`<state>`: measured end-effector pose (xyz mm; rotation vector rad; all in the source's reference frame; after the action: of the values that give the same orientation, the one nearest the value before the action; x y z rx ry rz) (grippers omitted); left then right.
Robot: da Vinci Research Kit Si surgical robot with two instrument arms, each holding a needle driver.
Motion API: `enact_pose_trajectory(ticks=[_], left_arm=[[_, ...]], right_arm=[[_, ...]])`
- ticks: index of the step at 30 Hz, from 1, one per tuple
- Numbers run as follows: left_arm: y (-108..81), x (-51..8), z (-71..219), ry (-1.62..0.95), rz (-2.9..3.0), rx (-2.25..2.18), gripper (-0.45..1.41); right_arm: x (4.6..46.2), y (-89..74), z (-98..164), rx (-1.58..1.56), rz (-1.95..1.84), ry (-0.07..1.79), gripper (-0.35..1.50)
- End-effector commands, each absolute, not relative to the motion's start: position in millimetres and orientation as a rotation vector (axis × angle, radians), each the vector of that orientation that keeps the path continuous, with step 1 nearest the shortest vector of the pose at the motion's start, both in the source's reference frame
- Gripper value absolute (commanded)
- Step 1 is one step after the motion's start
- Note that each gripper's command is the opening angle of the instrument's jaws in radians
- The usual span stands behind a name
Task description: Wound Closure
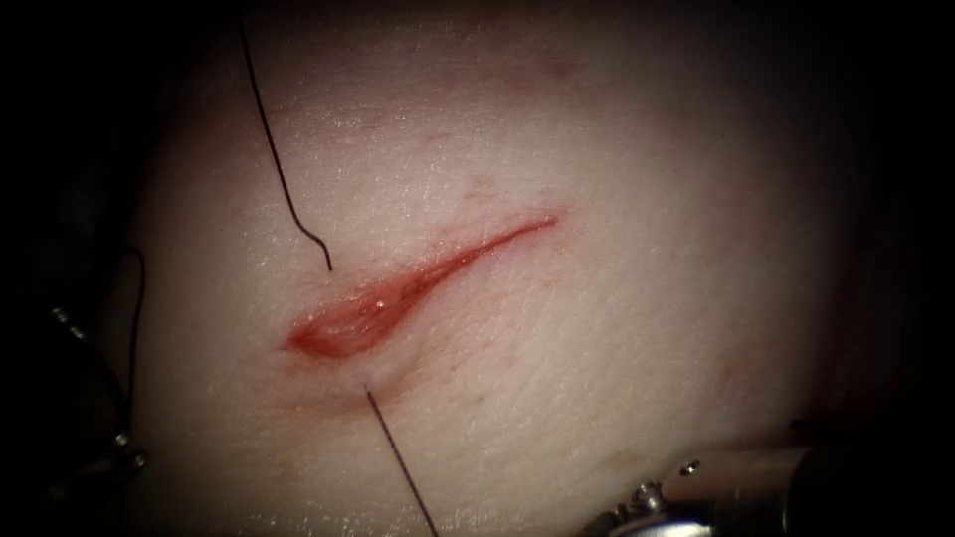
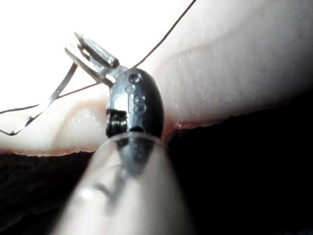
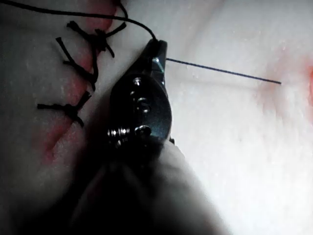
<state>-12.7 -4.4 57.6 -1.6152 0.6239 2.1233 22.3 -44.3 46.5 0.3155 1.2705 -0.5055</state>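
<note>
Closest to you, your right tool [image 3: 155, 49] has its jaws pinched on the thread [image 3: 222, 72], which runs taut to the tissue [image 1: 617, 328]. Your left tool [image 2: 93, 56] clamps the curved needle [image 2: 51, 100] near one end, clear of the tissue. On the endoscope the cut [image 1: 398, 298] gapes red and glossy, thread entering just below it; another strand lies to its left.

Right hand [image 1: 637, 502] tips cut off by edge (endoscope).

Thread [image 1: 402, 462] from the tissue [image 1: 617, 348] just below the cut [image 1: 398, 298]; another strand [image 1: 274, 149] left of it
</note>
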Motion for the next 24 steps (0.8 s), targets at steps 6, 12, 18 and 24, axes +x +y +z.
enact_pose_trajectory(ticks=[6, 12, 18, 24], left_arm=[[-5.2, -13.6, 58.2, 0.620, 2.121, -1.616, -0.45], [-5.2, -13.6, 58.2, 0.620, 2.121, -1.616, -0.45], [-5.2, -13.5, 58.2, 0.620, 2.121, -1.616, -0.45], [-5.2, -13.5, 58.2, 0.620, 2.121, -1.617, -0.45]], right_arm=[[21.7, -48.9, 45.8, 0.453, -0.548, 1.233, -0.35], [21.2, -50.2, 45.9, 0.543, -0.572, 1.224, -0.35], [21.6, -48.6, 46.2, 0.549, -0.490, 1.213, 0.86], [21.3, -42.8, 45.8, 0.400, -0.283, 1.273, 1.46]])
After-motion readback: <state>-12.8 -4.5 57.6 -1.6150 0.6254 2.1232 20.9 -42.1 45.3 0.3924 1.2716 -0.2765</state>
